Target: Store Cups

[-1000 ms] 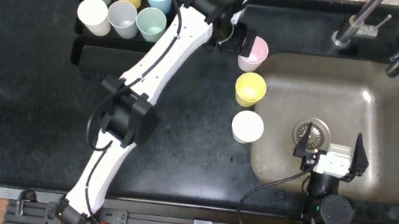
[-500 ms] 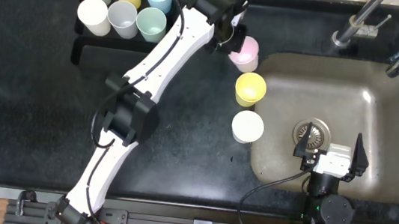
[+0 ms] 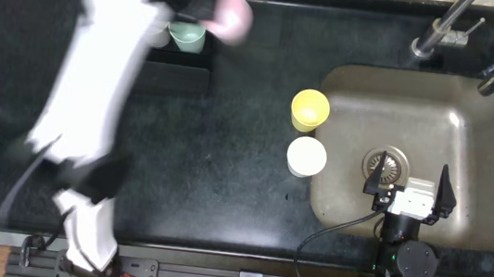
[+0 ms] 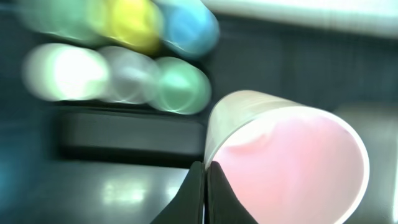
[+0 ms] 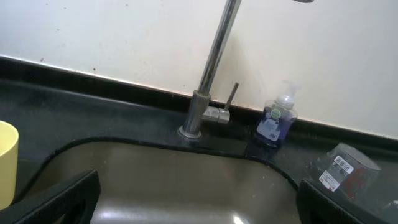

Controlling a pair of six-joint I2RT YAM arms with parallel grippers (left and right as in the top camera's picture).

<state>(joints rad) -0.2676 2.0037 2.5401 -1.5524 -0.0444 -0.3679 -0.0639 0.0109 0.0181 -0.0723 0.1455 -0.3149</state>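
Left jaws: closed on the rim of the pink cup (image 4: 292, 168), with one finger (image 4: 189, 200) outside the wall and the other inside.
Pink cup: held up and tipped, its mouth toward the wrist camera. From above it shows near the back edge of the surface (image 3: 224, 173), just right of the tray (image 3: 174, 79). I cannot tell what lies directly under it.
Left arm (image 3: 94, 93): its outline is hard to make out, and it covers most of the tray's far end.
Stored cups (image 4: 127, 74): six soft shapes in two rows in the wrist view. From above a teal cup (image 3: 186, 35) peeks out beside the arm.
Yellow cup (image 3: 310, 109): stands just beside the left rim of the sink (image 3: 473, 118). It is cut off at the edge of the right wrist view.
White cup (image 3: 306, 156): stands near the yellow cup. I cannot tell whether its mouth is up or down.
Right jaws: spread wide over the basin beside the drain (image 3: 384, 161).
Faucet (image 5: 211, 68): its top is cut off, and a soap bottle (image 5: 277, 121) stands near it.
Clear object (image 5: 348, 167): I cannot tell what it is.
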